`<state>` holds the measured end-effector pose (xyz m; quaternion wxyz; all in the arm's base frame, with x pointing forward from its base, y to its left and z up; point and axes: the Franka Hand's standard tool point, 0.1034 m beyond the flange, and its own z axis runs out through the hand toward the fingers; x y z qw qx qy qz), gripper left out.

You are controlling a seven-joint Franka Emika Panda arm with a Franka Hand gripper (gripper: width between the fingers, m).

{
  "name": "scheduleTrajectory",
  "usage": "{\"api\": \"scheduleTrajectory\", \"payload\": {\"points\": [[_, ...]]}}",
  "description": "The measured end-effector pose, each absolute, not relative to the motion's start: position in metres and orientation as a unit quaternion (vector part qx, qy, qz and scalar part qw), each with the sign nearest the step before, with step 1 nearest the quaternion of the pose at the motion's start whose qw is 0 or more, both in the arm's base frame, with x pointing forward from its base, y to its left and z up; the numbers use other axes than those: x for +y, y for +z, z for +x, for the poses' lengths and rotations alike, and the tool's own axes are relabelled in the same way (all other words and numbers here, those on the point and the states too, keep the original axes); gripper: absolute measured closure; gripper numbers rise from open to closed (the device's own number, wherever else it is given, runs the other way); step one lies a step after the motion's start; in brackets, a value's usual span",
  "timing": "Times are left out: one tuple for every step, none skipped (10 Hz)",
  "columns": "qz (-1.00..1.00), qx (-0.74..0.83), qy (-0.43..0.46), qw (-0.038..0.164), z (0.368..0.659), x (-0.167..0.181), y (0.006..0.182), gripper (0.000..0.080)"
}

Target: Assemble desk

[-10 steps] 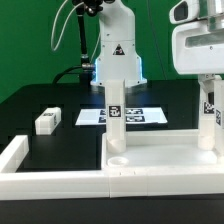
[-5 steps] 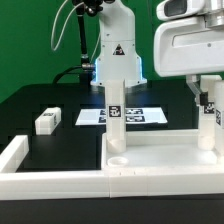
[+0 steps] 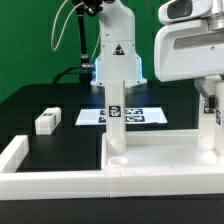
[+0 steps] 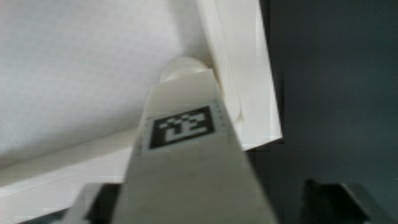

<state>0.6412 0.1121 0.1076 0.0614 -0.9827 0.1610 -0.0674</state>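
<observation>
Three legs stand upright in the desk panel [image 3: 165, 150], which lies on the black tabletop [image 3: 60, 145] at the front of the exterior view. The one the next move turns on is the corner leg [image 3: 211, 118], at the panel's end toward the exterior view's right. It sits straight below the pincer [image 3: 209, 96], with its long axis vertical and in line with the pincer's descent. The wrist view looks down the length of this leg [image 4: 187, 150] to the panel's rim, with one of the dark fingers [image 4: 347, 200] on either side of it.

The pincer straddles the leg wide open. A dark gap shows between the leg and at least one finger, so I judge it is not clamped yet. Nothing else is in its hold. Closing squarely across the leg seems to be what is needed next.

The middle leg [image 3: 116, 112] stands apart, in front of the marker board [image 3: 92, 117]. A loose leg [image 3: 46, 121] lies flat on the tabletop, well away toward the exterior view's left.

Compared with a second ago, the pincer's white body has turned in place over the corner leg. The panel and all four legs have not moved.
</observation>
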Motion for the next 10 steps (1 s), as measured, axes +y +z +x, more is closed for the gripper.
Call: {"api": "scheduleTrajectory", "payload": {"points": [[-0.977, 0.194, -0.065, 0.062, 0.641, 0.11, 0.107, 0.0505], [-0.966, 0.242, -0.061, 0.064, 0.64, 0.107, 0.106, 0.0503], [-0.957, 0.276, -0.059, 0.065, 0.64, 0.106, 0.106, 0.0503], [-0.944, 0.317, -0.055, 0.068, 0.64, 0.107, 0.105, 0.0503], [-0.895, 0.438, -0.041, 0.072, 0.64, 0.106, 0.105, 0.0503], [-0.839, 0.537, -0.028, 0.081, 0.639, 0.105, 0.104, 0.0503], [-0.786, 0.611, -0.014, 0.096, 0.639, 0.102, 0.103, 0.0503], [-0.746, 0.657, -0.002, 0.107, 0.639, 0.098, 0.103, 0.0502], [-0.735, 0.67, 0.001, 0.107, 0.638, 0.098, 0.103, 0.0502], [-0.74, 0.664, 0.0, 0.107, 0.638, 0.098, 0.103, 0.0502]]}}
